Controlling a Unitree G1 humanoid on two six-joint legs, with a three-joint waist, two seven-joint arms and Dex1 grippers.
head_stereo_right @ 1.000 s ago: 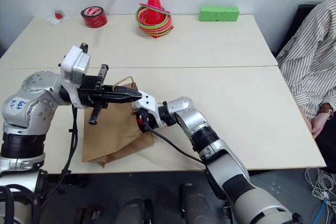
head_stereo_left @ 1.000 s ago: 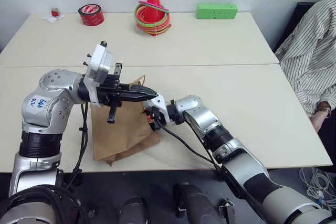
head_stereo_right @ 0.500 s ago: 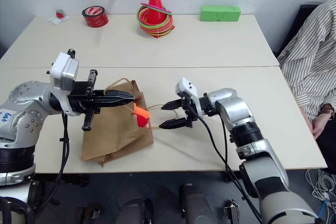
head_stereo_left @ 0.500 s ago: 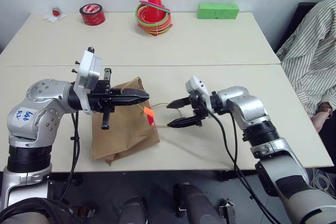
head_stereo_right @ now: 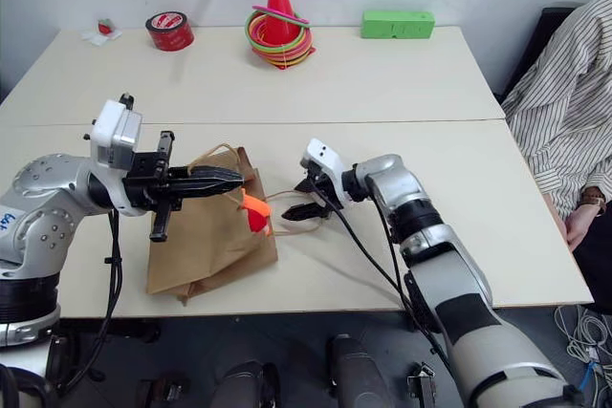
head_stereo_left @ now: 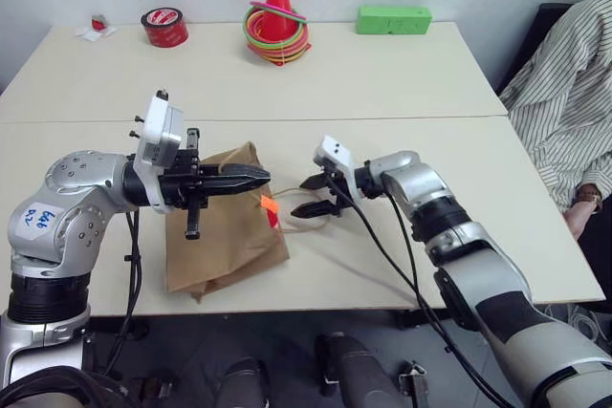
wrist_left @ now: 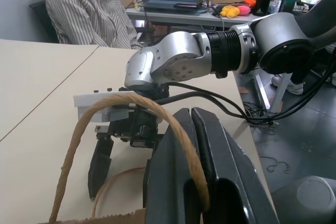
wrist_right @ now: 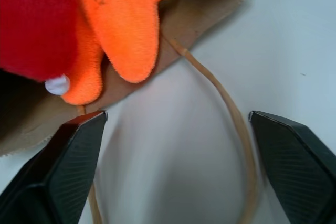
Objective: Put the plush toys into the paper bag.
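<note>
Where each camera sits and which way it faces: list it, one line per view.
Head eyes: above, looking down over the table; both arms, paper bag.
Left wrist: along the left gripper, shut on the twine handle, facing the right gripper and a seated person.
Right wrist: along the open right gripper's fingers at the plush toys in the bag mouth.
Shared: bag and handles.
</note>
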